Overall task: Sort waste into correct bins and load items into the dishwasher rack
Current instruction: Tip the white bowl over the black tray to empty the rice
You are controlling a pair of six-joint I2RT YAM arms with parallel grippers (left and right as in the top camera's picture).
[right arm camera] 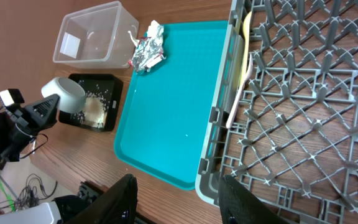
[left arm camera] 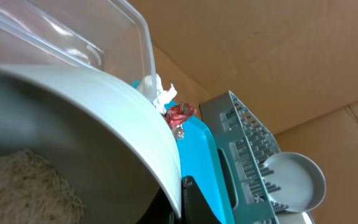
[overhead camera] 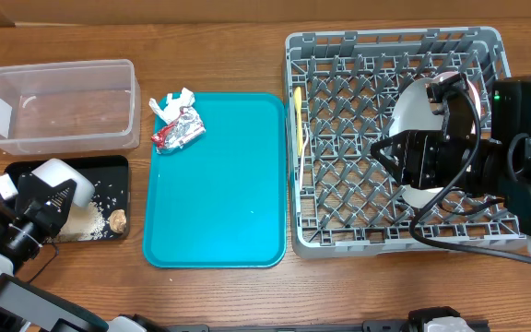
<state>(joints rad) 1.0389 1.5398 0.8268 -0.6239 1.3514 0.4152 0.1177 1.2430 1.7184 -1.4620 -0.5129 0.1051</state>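
Observation:
My left gripper (left arm camera: 182,200) is shut on the rim of a small grey-white bowl (overhead camera: 55,177), tilted over the shallow black tray (overhead camera: 116,164). Rice (left arm camera: 23,186) lies inside the bowl, and more rice (overhead camera: 95,207) lies in the black tray. The foil wrapper (overhead camera: 179,132) and the white tissue (overhead camera: 171,102) lie on the teal tray's far left corner. My right gripper (right arm camera: 185,199) is open and empty above the dishwasher rack (overhead camera: 339,231). Two plates (overhead camera: 418,111) stand in the rack beside it. A yellow utensil (overhead camera: 297,115) lies along the rack's left wall. The cup is out of view.
The clear tub (overhead camera: 26,143) stands behind the black tray and looks empty. The large teal tray (overhead camera: 229,184) lies between the bins and the rack. A small brown scrap (overhead camera: 118,219) sits in the black tray. Cables run along the left table edge.

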